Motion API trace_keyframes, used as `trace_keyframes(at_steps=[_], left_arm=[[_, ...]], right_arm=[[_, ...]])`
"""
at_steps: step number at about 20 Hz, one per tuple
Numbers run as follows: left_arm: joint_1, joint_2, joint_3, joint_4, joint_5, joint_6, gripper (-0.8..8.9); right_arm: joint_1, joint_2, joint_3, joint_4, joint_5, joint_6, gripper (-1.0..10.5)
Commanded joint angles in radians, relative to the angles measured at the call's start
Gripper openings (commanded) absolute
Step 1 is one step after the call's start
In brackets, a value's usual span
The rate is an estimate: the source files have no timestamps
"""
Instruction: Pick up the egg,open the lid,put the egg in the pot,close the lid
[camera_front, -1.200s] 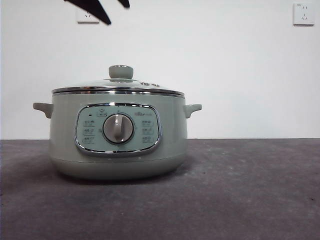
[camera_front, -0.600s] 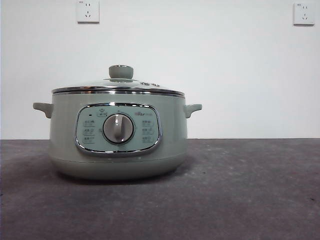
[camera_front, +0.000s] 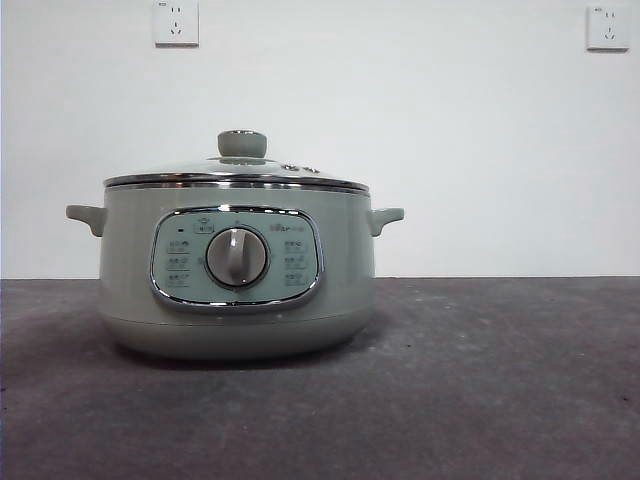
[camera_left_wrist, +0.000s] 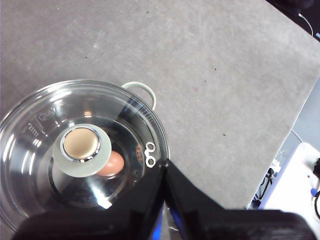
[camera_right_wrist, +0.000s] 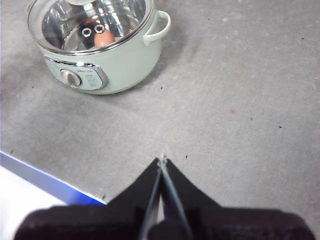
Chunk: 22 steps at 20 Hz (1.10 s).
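The egg (camera_left_wrist: 111, 163) lies inside the pot (camera_front: 236, 265) under the seated lid (camera_left_wrist: 80, 160); both grippers' fingers, left (camera_left_wrist: 164, 169) and right (camera_right_wrist: 161, 161), are pressed together, empty. Best kept clear.

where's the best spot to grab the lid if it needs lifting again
Take the lid by its pale green knob, coming straight down from above. The knob stands proud at the centre, while the glass dome is shallow and its chrome rim sits flush on the pot.

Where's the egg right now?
The egg lies inside the pot, seen through the closed glass lid in both wrist views, beside the lid's knob.
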Motion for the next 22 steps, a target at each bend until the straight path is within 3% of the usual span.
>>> trace_keyframes(at_steps=[1, 5, 10, 14, 18, 22], left_arm=[[0.002, -0.003, 0.002, 0.000, 0.004, -0.033, -0.04], [0.053, -0.011, 0.002, 0.084, -0.009, -0.027, -0.04], [0.116, -0.195, -0.153, 0.430, -0.033, 0.024, -0.04], [0.266, -0.461, -0.552, 0.704, -0.030, 0.019, -0.04], [0.445, -0.755, -0.990, 0.882, -0.032, 0.013, -0.04], [0.564, -1.023, -1.351, 1.016, -0.117, 0.026, -0.04]], right_arm=[[0.000, -0.002, -0.008, 0.005, 0.001, 0.011, 0.0], [0.000, -0.002, -0.008, 0.005, 0.001, 0.011, 0.0], [0.000, -0.001, -0.008, 0.005, 0.001, 0.011, 0.0], [0.000, 0.000, -0.008, 0.005, 0.001, 0.011, 0.0], [0.000, 0.006, -0.008, 0.005, 0.001, 0.011, 0.0], [0.000, 0.006, -0.008, 0.005, 0.053, 0.011, 0.0]])
